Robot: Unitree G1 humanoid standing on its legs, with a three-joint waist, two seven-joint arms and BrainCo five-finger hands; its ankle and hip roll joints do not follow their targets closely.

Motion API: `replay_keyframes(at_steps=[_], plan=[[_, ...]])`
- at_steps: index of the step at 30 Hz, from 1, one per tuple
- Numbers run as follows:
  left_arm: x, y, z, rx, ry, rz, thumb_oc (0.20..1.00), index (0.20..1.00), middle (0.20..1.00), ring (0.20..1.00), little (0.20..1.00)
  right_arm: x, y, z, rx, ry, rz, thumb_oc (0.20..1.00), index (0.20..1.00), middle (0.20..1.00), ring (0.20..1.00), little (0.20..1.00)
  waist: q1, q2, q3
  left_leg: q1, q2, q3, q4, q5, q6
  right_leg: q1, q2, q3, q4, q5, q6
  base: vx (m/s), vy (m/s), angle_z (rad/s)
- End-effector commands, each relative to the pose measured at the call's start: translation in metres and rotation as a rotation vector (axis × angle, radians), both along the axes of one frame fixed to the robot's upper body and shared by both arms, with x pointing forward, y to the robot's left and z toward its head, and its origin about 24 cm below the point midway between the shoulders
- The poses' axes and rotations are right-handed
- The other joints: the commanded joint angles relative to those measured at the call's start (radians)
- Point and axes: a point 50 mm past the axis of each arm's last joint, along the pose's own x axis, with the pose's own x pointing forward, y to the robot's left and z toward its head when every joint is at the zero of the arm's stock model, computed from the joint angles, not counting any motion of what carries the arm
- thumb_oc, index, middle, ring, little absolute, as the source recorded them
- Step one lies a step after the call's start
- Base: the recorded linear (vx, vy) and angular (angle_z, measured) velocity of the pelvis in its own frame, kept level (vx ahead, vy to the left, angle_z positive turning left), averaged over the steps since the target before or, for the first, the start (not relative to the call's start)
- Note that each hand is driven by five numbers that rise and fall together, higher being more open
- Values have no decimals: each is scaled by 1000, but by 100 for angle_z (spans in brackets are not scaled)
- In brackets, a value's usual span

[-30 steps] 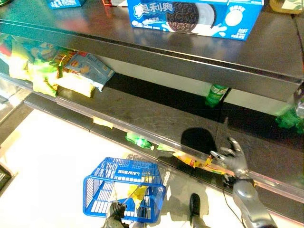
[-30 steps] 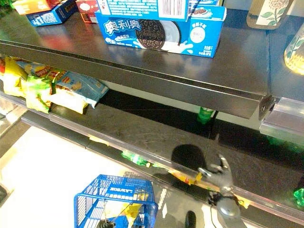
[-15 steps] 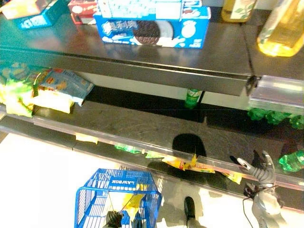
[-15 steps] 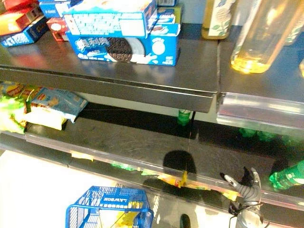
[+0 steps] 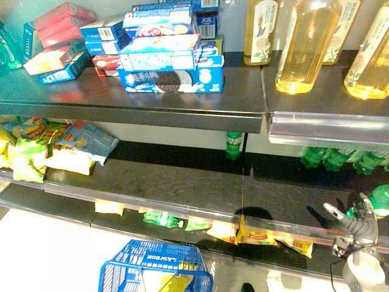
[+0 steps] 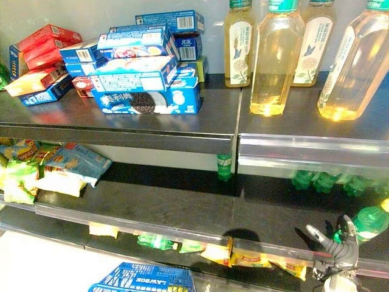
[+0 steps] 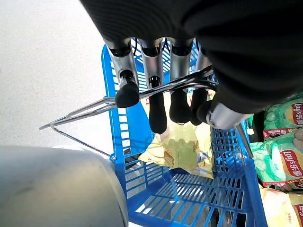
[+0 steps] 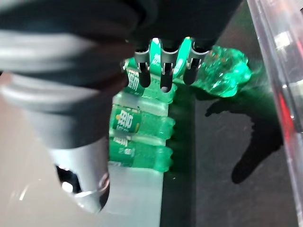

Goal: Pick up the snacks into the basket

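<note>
Right hand shifted rightward, fingers spread | left hand gripping basket handle

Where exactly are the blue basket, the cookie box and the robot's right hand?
blue basket [image 5: 155, 260]: left eye view, its near rim.
cookie box [image 6: 146, 101]: right eye view, its front face.
right hand [image 5: 357, 226]: left eye view, its palm.

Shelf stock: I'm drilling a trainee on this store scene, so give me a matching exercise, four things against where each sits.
1 cookie boxes
2 oil bottles
3 chip bags
4 yellow snack bag

a blue basket
b top shelf, robot's left
c middle shelf, robot's left
d top shelf, robot's right

Pairs: 1-b, 2-d, 3-c, 4-a
</note>
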Motion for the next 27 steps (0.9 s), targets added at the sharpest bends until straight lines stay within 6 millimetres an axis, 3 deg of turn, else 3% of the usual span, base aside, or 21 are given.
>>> replay_keyframes(at_steps=[1, 2, 3, 4, 5, 7, 8, 12, 15, 16, 18, 20, 21, 22, 25, 27], plan=[[7, 13, 2, 62, 4, 41, 200, 200, 200, 200, 200, 16, 4, 13, -53, -47, 79, 1000, 1000, 1000, 1000, 1000, 51, -92, 28, -60, -239, -168, 139, -124, 88, 29, 12, 25, 39, -94, 42, -5, -123, 0], [7, 13, 3, 62, 3, 41, 200, 200, 200, 200, 200, 17, 4, 13, -53, -48, 79, 1000, 1000, 1000, 1000, 1000, 50, -93, 27, -64, -241, -168, 139, -120, 89, 25, 10, 25, 39, -92, 43, 29, -98, -67], [1, 10, 0, 34, 24, 75, 200, 200, 200, 200, 200, 15, 9, -1, -15, -4, 94, 1000, 1000, 1000, 1000, 1000, 56, -92, 14, -59, -304, -183, 121, -119, 125, 27, 44, 40, 46, -85, 40, 23, -27, -84], [1, 10, -1, 34, 25, 76, 200, 200, 200, 200, 200, 15, 9, -2, -15, -3, 95, 1000, 1000, 1000, 1000, 1000, 57, -92, 14, -56, -303, -182, 120, -119, 125, 29, 45, 41, 46, -86, 40, 85, 0, -73], [-2, 10, -2, 31, 44, 63, 200, 200, 200, 200, 200, 7, 11, -15, 39, 26, 79, 1000, 1000, 1000, 1000, 1000, 40, -96, -4, -23, -269, -131, 85, -102, 132, 29, 59, 39, 67, -90, 43, 58, 31, -13], [-5, 12, -3, 37, 54, 48, 200, 200, 200, 200, 200, 4, 13, -22, 59, 51, 82, 1000, 1000, 1000, 1000, 1000, 38, -102, -15, -6, -262, -123, 60, -96, 138, 30, 61, 43, 87, -107, 44, 88, 57, 31], [-8, 21, -3, 65, 72, 19, 200, 200, 200, 200, 200, 0, 21, -35, 117, 80, 99, 1000, 1000, 1000, 1000, 1000, 31, -131, -25, 6, -242, -112, 34, -84, 143, 10, 72, 35, 154, -132, 48, 79, 43, 16], [-10, 41, 0, 109, 93, 29, 200, 200, 200, 200, 200, -9, 28, -55, 145, 170, 104, 1000, 1000, 1000, 1000, 1000, 36, -175, -25, 9, -207, -85, 20, -70, 140, -18, 92, 63, 223, -160, 64, -24, -52, -35], [-11, 51, 1, 136, 103, 65, 200, 200, 200, 200, 200, -15, 24, -66, 181, 197, 26, 1000, 1000, 1000, 1000, 1000, 70, -178, -31, 14, -165, -67, 1, -57, 131, 15, 37, 12, 233, -169, 75, -54, -114, -27], [-12, 54, 2, 144, 104, 93, 200, 200, 200, 200, 200, -14, 16, -63, 166, 180, -40, 1000, 1000, 1000, 1000, 1000, 85, -165, -45, 17, -139, -62, -16, -53, 123, 46, -33, -2, 210, -149, 90, -45, -119, -37], [-12, 54, 2, 144, 104, 93, 200, 200, 200, 200, 200, -14, 16, -63, 166, 180, -40, 1000, 1000, 1000, 1000, 1000, 86, -165, -42, 22, -139, -62, -18, -53, 123, 52, -33, -2, 206, -149, 91, -13, -96, -43], [-15, 55, 1, 153, 120, 101, 200, 200, 200, 200, 200, -13, 8, -52, 156, 120, -115, 1000, 1000, 1000, 1000, 1000, 81, -159, -59, 33, -107, -60, -27, -61, 110, 48, -121, 26, 185, -80, 118, 5, -179, -25], [-15, 55, 1, 153, 120, 101, 200, 200, 200, 200, 200, -13, 8, -52, 156, 120, -115, 1000, 1000, 1000, 1000, 1000, 83, -159, -59, 34, -107, -58, -27, -62, 110, 49, -121, 28, 183, -78, 119, 32, -354, -17], [-11, 57, 2, 164, 106, 89, 200, 200, 200, 200, 200, -10, 8, -48, 142, 100, -124, 1000, 1000, 1000, 1000, 1000, 76, -167, -55, 47, -77, -66, -7, -84, 89, 24, -205, 64, 145, 4, 147, 27, -361, -15], [-7, 56, 4, 166, 95, 77, 200, 200, 200, 200, 200, -8, 12, -45, 129, 100, -106, 1000, 1000, 1000, 1000, 1000, 66, -186, -50, 58, -54, -73, 11, -96, 62, 13, -233, 104, 123, 21, 173, 4, -287, -13], [-7, 56, 4, 166, 92, 75, 200, 200, 200, 200, 200, -8, 14, -46, 134, 100, -99, 1000, 1000, 1000, 1000, 1000, 64, -191, -56, 58, -48, -70, 13, -92, 53, 23, -232, 101, 120, -1, 176, -6, -266, 3]])
